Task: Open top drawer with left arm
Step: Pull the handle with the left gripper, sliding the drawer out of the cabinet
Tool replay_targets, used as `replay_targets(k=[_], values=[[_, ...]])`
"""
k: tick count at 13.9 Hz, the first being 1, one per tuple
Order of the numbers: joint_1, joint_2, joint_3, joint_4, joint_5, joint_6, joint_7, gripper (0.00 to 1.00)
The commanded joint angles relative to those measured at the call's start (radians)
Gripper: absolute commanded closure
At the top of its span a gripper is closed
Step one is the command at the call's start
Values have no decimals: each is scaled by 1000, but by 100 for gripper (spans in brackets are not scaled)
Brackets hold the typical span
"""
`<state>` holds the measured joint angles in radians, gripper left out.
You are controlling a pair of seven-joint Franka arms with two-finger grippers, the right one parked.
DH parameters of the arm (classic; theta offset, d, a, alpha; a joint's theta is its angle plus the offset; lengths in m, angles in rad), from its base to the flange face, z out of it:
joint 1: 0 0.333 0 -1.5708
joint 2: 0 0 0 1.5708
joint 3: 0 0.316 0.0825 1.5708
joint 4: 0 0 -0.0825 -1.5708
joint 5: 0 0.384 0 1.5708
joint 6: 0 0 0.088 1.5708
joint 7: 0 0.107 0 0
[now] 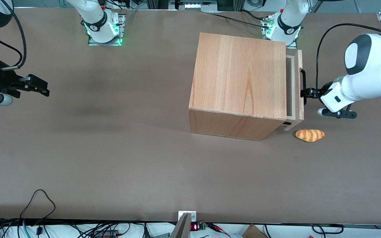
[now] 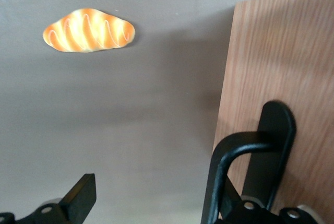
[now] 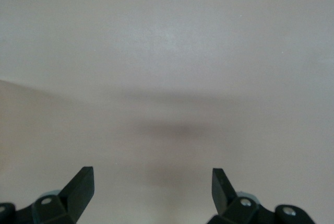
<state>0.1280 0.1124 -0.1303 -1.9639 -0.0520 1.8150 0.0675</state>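
Observation:
The top drawer (image 1: 298, 66) of the light-wood cabinet (image 1: 240, 76) is pulled out a little toward the working arm's end of the table, and a strip of pale inside (image 1: 290, 86) shows. Its black bar handle (image 1: 303, 82) runs along the flat wooden front. The left arm (image 1: 365, 72) reaches in from that end. Its gripper (image 1: 307, 93) is at the handle. In the left wrist view the gripper (image 2: 154, 195) is open. One finger (image 2: 83, 195) hangs free over the table. The other sits tucked under the handle bar (image 2: 229, 156) against the drawer front (image 2: 282, 51).
An orange striped bread roll (image 1: 310, 135) lies on the brown table (image 1: 111, 148) just in front of the drawer front, nearer to the front camera than the gripper. It also shows in the left wrist view (image 2: 88, 30). Cables trail along the table's near edge (image 1: 38, 198).

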Motion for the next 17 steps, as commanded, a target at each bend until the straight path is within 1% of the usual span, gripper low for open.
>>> replay_targets(k=[1, 8, 10, 17], values=[[22, 21, -2, 34, 24, 6, 25, 0], [77, 32, 0, 40, 29, 27, 61, 0], [85, 32, -2, 40, 67, 37, 64, 0], [148, 39, -3, 40, 70, 64, 107, 0]])
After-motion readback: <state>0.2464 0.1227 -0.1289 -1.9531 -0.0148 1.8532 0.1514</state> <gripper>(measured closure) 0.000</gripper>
